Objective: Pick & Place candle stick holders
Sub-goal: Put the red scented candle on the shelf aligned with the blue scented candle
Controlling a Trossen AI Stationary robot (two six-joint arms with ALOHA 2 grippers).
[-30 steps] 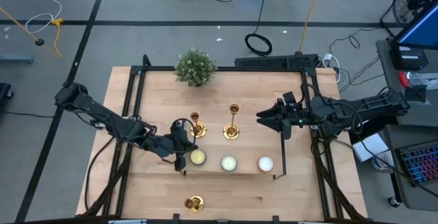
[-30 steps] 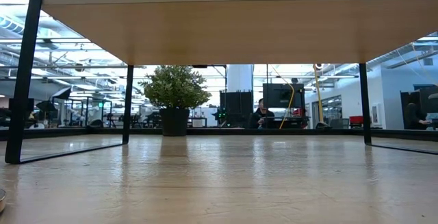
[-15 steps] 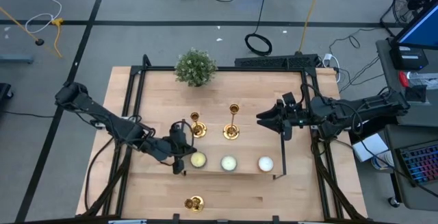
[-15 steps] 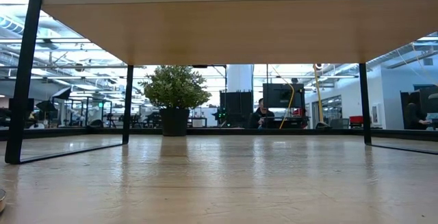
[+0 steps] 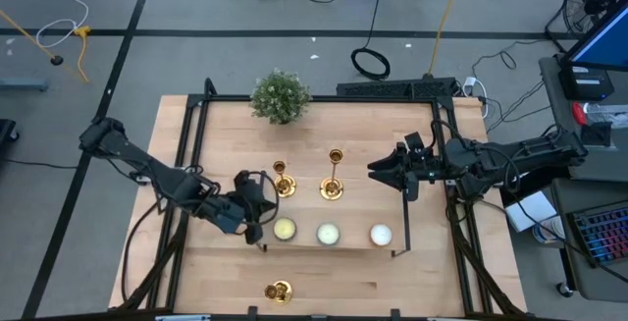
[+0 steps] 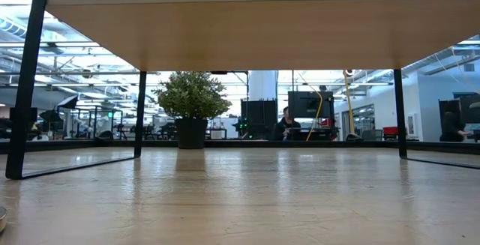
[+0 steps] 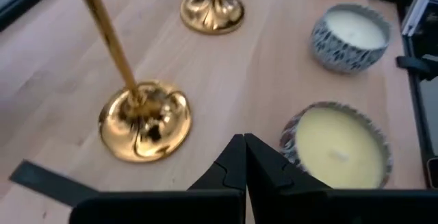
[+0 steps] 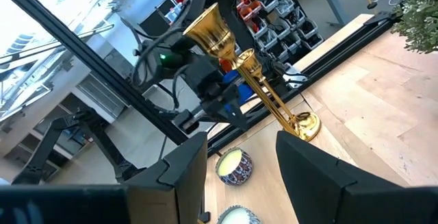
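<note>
Two gold candle stick holders [image 5: 282, 180] [image 5: 334, 181] stand upright on their round bases on the raised wooden shelf [image 5: 226, 125]. A third holder [image 5: 278, 290] sits near the table's front edge. My left gripper [image 5: 263, 201] hovers shut and empty just left of the left holder, whose base [image 7: 144, 120] shows ahead of its fingertips [image 7: 244, 157] in the left wrist view. My right gripper [image 5: 378, 167] waits open and empty at the shelf's right; its wrist view shows both holders [image 8: 241, 80] far beyond its fingers [image 8: 185, 166].
Three candles [image 5: 284, 228] [image 5: 328, 233] [image 5: 381, 234] line the shelf's near edge; the yellow one [image 7: 339, 145] lies close to my left fingers. A green plant [image 5: 281, 95] stands at the far edge. The shelf rests on black legs [image 6: 26, 80].
My left gripper has risen and drawn back a little toward the table's left edge, away from the left holder, staying shut. The holders and candles have not moved.
</note>
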